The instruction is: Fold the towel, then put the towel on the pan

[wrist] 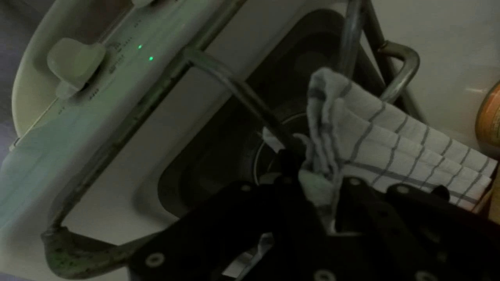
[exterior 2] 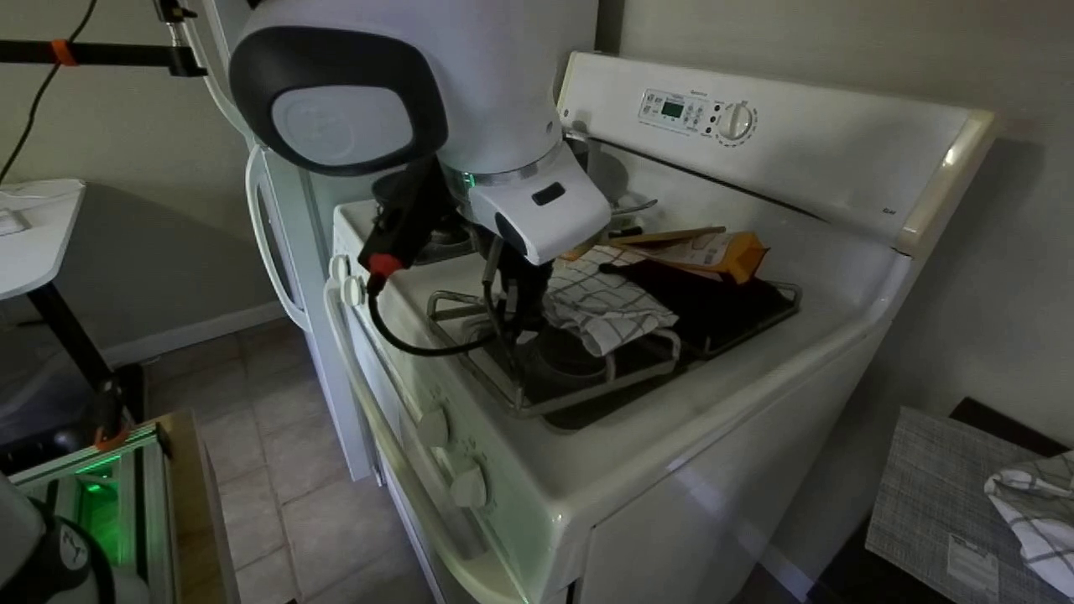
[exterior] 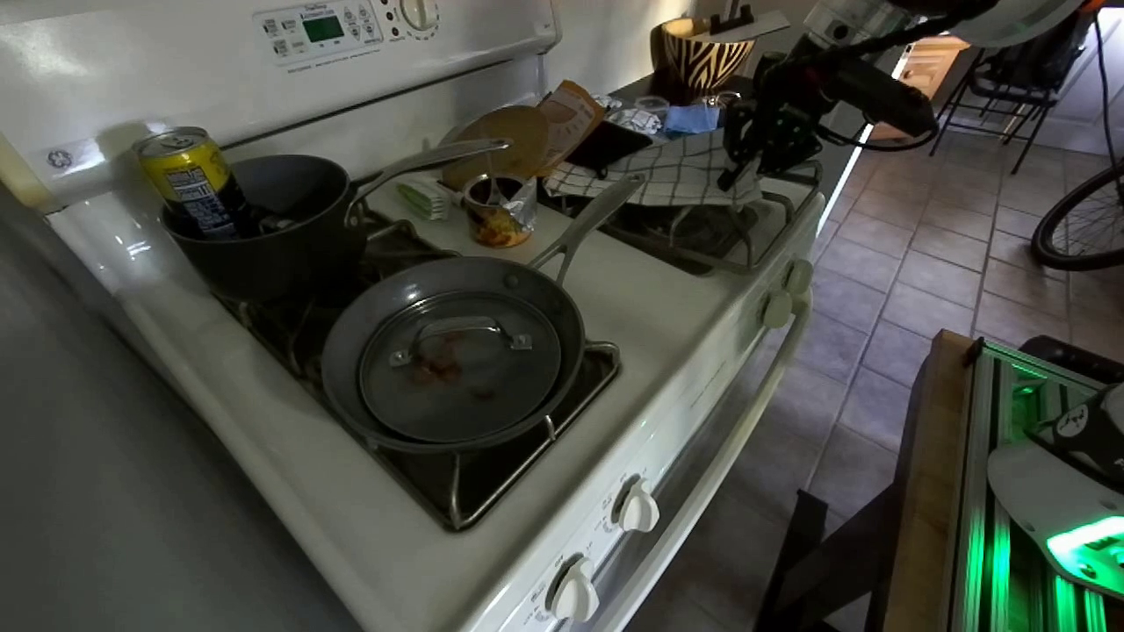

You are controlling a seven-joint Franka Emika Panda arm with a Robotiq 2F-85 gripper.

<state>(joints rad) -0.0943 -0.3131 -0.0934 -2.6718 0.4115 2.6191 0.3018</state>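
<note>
The white towel [wrist: 390,148] with its dark grid check lies folded in layers over the burner grate at the far end of the stove, also seen in an exterior view as a towel [exterior 2: 608,298] hanging a corner over the grate. My gripper [wrist: 318,183] has its dark fingers closed on the bunched edge of the cloth. In an exterior view the gripper [exterior: 733,175] points down at the towel's [exterior: 667,171] floor-side edge. The grey pan [exterior: 342,386] rests on the near burner, a glass lid [exterior: 474,399] inside it and reddish-brown residue visible.
A dark pot [exterior: 307,254] holding a yellow can [exterior: 193,184] stands behind the pan. Between the burners are a food jar [exterior: 499,211] and the pan's raised handle [exterior: 588,224]. A paper packet [exterior 2: 713,252] lies beside the towel. Metal grate bars [wrist: 129,132] surround the gripper.
</note>
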